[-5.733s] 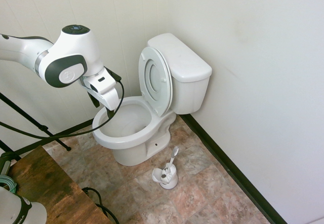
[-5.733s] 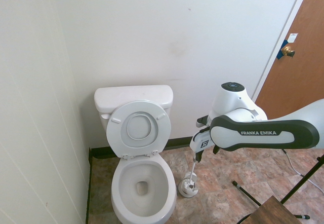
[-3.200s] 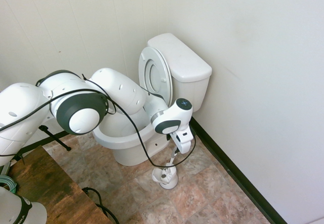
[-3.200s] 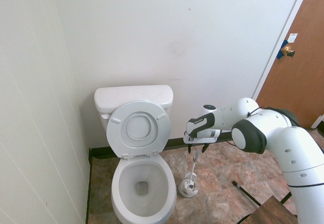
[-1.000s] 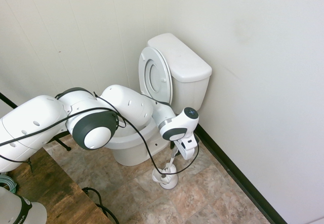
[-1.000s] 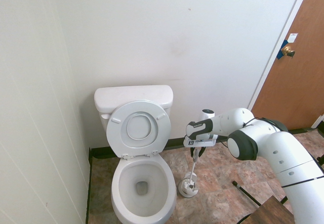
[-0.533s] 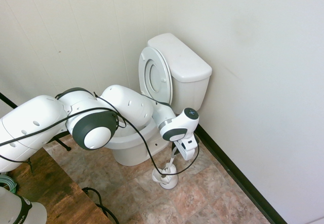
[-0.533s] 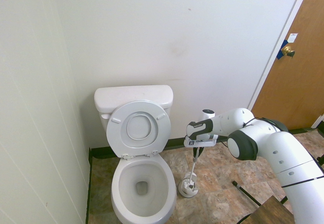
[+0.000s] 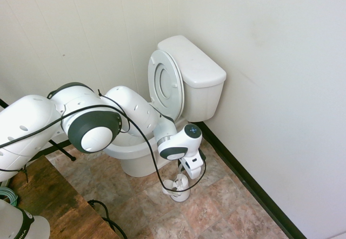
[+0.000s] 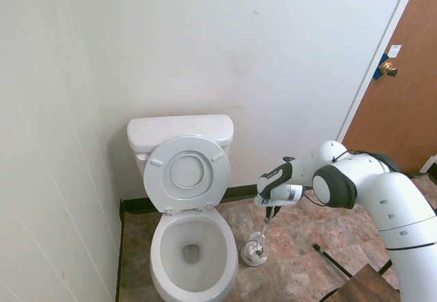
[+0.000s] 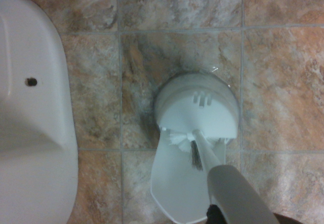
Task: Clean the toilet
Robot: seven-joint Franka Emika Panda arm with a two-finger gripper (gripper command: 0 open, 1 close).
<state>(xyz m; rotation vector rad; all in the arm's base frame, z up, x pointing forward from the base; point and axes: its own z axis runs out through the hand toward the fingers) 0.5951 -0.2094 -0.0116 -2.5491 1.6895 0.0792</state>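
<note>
Since a second ago my end effector (image 10: 272, 212) has shifted and clamped the toilet brush (image 10: 261, 234) handle; brush remains in holder, toilet (image 10: 193, 247) unscrubbed.

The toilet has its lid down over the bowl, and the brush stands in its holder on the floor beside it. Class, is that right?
Not quite. The toilet has its lid raised, leaning against the tank, with the bowl open; the second exterior view shows this. The brush does stand in its holder on the floor beside it.
</note>
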